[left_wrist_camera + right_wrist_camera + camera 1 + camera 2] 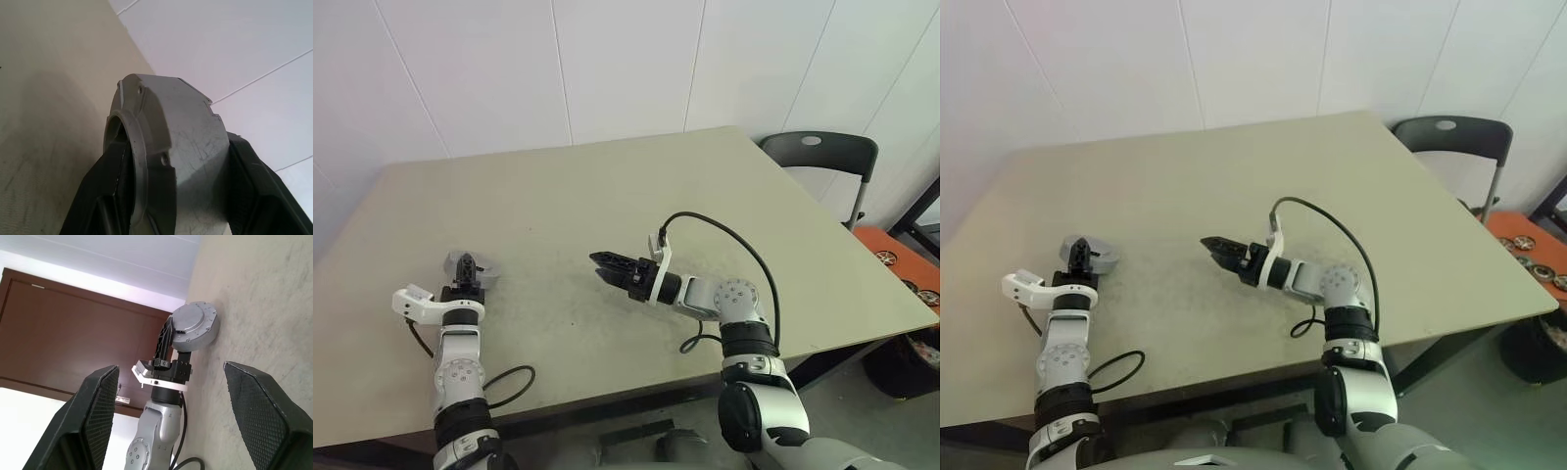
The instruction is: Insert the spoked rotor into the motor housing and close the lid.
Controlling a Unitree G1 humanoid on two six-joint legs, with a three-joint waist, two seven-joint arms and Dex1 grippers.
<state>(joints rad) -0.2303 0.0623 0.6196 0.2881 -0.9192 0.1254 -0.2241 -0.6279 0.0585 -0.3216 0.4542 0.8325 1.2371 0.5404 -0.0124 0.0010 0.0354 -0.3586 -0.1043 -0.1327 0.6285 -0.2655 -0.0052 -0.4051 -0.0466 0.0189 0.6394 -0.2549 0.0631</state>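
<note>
Already the left gripper (466,266) clamps the grey motor housing (194,326) edge-on between its jaws; the right gripper (605,265), jaws spread and empty, points toward it from well apart.

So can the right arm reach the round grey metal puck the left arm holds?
Probably yes: the right gripper, jaws open and empty, points at the round grey metal puck with nothing between, though the left gripper grips it.

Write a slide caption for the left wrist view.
Left gripper clamps a round grey motor housing on edge above the beige table.
</note>
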